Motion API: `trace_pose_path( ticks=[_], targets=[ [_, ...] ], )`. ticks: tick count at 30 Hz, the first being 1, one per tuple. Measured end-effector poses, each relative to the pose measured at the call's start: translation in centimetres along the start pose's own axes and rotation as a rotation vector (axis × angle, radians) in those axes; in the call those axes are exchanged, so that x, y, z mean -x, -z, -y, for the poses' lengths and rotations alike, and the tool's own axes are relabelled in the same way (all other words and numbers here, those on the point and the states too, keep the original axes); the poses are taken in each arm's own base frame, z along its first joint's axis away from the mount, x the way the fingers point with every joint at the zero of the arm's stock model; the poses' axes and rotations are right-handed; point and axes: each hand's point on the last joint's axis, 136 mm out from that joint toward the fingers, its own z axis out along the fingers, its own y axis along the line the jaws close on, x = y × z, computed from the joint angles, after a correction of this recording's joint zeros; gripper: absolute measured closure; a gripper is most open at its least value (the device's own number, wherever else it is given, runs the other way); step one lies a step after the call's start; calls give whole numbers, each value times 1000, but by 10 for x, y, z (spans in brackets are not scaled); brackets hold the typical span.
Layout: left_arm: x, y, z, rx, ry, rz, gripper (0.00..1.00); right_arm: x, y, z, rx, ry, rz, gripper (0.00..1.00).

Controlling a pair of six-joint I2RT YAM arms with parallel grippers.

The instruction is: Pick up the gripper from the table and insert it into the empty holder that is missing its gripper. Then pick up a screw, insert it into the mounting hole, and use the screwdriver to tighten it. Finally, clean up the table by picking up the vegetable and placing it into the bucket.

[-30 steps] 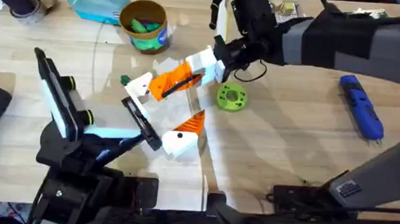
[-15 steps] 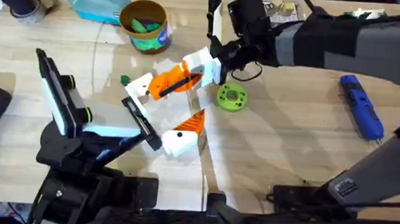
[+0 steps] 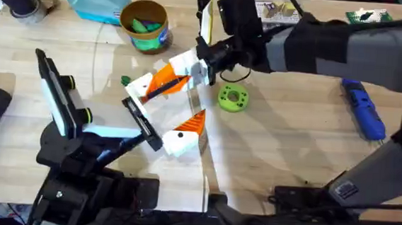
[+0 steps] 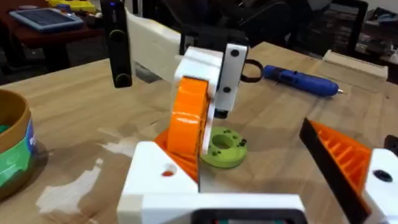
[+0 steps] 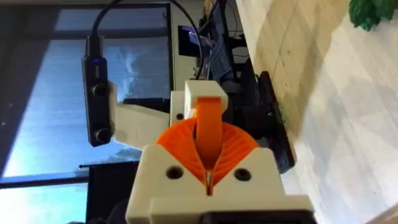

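Observation:
My right gripper (image 3: 205,59) reaches across the middle, shut on the orange finger of the gripper (image 3: 172,75). Its long orange ribbed finger slants down onto the empty holder (image 3: 139,87), a white block at my left arm's tip. In the left wrist view the gripper (image 4: 189,115) stands just behind the holder (image 4: 155,180), touching it. My left gripper (image 3: 164,111) is open, with its one orange striped finger (image 3: 192,122) well apart. The blue screwdriver (image 3: 363,106) lies at the right. The bucket (image 3: 145,25) is at the back, and a small green vegetable (image 3: 125,81) lies left of the holder. No screw is visible.
A green round disc with holes (image 3: 232,98) lies just right of the held part. A light blue pouch (image 3: 95,2) and a tape roll (image 3: 30,5) sit at the back left. A box (image 3: 279,11) stands at the back.
My right gripper has carried the gripper left and slightly toward the back, bringing the orange finger closer over the holder. The left arm has stayed still.

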Motion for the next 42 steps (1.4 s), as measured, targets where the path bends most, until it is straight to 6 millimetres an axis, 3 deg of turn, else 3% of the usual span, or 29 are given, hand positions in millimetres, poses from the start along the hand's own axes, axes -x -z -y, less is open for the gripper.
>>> trace_pose_path(
  ticks=[7, 22, 25, 33, 38, 42],
  targets=[
    [0, 0, -2, 9, 1, 1, 7, 2, -1, -1, -3, 2, 5, 994],
    [1, 0, -3, 20, -15, 5, 7, 7, -4, -4, 4, 73, 13, 796],
    [1, 0, -3, 17, -16, 3, 7, 6, -6, -4, 5, 73, 8, 670],
    [-3, 0, 22, -119, -13, -13, 8, -3, -24, -7, 8, 91, -34, 382],
    [-3, 1, 25, -137, -12, -14, 7, 0, -20, -6, 5, 87, -21, 47],
    [-3, 1, 25, -142, -12, -15, 8, 6, -11, -4, -1, 86, 7, 8]
  ],
)
